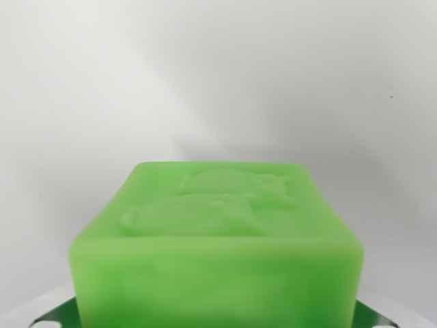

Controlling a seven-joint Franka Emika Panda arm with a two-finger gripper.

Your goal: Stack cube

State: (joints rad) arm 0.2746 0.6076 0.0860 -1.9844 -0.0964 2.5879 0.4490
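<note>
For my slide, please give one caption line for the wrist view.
Wrist view: a green cube with a raised pattern on top fills the lower frame against a plain white background.

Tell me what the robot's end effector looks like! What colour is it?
Hardly any shows. At the bottom edge, a dark green piece with little white dots peeks out at the wrist view's left of the green cube, and another at the right. Pale grey rounded bits sit beside them. These may belong to the end effector. No arm or cables show.
</note>
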